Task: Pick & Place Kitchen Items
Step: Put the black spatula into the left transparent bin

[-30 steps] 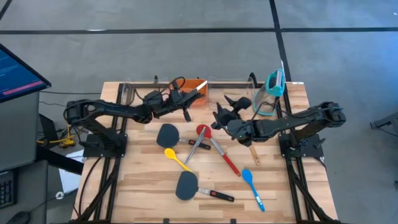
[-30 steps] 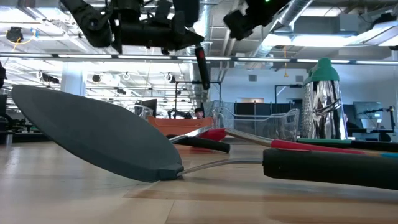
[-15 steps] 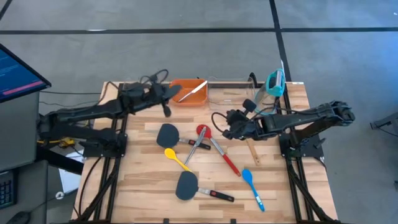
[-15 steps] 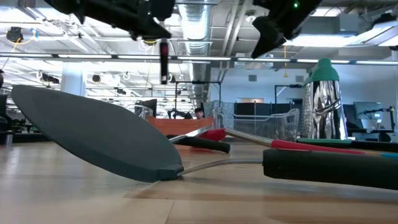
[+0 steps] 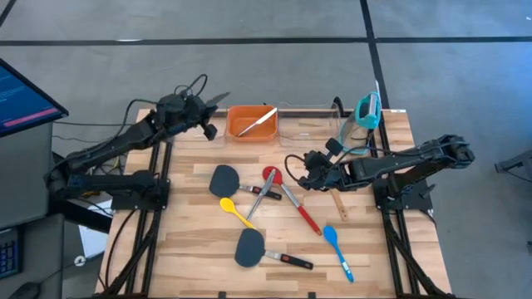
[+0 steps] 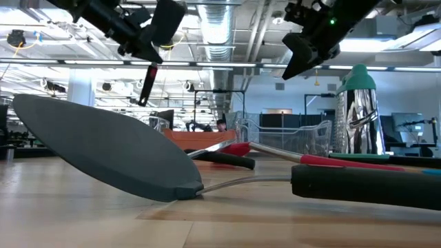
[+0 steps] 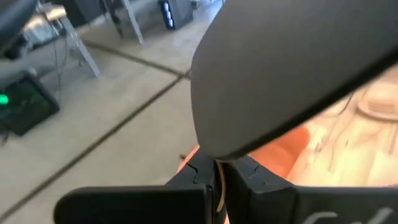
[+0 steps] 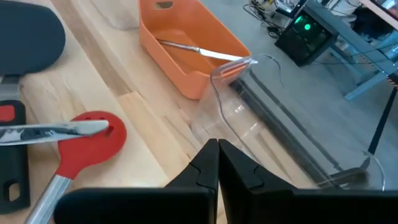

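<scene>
Overhead, left gripper [image 5: 209, 130] clamping black spatula [image 7: 292, 68]

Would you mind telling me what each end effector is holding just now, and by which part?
The left end effector is shut on a black spatula, gripped at the base of its blade. The right end effector is shut on nothing.

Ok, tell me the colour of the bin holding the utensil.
Orange bin; clearest in the right wrist view.

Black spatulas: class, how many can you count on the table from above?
2 lie on the table: spatula near the centre, spatula near the front edge. The left tool may hold another.
</scene>
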Available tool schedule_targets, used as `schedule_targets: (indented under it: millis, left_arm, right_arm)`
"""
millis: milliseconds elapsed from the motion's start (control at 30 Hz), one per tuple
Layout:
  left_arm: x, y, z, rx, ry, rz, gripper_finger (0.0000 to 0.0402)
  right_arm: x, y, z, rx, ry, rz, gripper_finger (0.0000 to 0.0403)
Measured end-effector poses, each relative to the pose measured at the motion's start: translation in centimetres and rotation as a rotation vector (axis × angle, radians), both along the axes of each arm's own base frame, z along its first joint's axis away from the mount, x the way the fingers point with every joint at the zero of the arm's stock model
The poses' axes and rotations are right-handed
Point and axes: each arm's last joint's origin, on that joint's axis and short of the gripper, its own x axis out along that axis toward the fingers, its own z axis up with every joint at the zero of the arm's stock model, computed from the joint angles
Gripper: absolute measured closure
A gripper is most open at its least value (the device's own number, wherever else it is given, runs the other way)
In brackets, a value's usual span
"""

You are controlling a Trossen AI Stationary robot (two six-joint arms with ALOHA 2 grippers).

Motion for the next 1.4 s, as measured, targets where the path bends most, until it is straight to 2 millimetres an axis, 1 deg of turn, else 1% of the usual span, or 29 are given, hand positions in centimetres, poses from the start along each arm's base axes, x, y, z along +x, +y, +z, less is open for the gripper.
schedule_targets:
  millis: [133,300,500,667,833,933,1133,1400]
  left_arm:
    - [-0.4,1.5,0.7,-0.067,0.012,-0.028,0.0401]
    - [-1.0,4.1,0.3,-0.182,0.085,0.024,0.0401]
    - [-1.5,7.1,-1.8,-0.355,0.195,0.033,0.0401]
    - [-2.2,8.9,-3.9,-0.462,0.314,0.062,0.0401]
    - [-3.3,9.7,-5.6,-0.581,0.4,0.09,0.0401]
    - [-3.9,9.8,-6.2,-0.626,0.44,0.092,0.0401]
    - [-4.8,10.2,-6.4,-0.657,0.442,0.124,0.0401]
    - [-5.9,10.6,-6.4,-0.703,0.37,0.099,0.0401]
  right_arm:
    - [0.0,0.0,-0.3,0.004,-0.003,0.002,0.0402]
    - [0.0,0.0,-0.6,0.02,-0.019,0.013,0.0402]
    - [-0.1,0.1,-1.2,0.02,-0.02,0.017,0.0403]
    - [-0.1,0.1,-1.2,0.017,-0.017,0.02,0.0403]
    - [-0.1,0.1,-1.2,0.018,-0.019,0.02,0.0403]
    - [-0.1,0.1,-1.2,0.017,-0.022,0.021,0.0403]
    - [-0.1,0.1,-1.2,0.017,-0.022,0.021,0.0403]
    - [-0.1,0.1,-1.2,0.017,-0.021,0.021,0.0403]
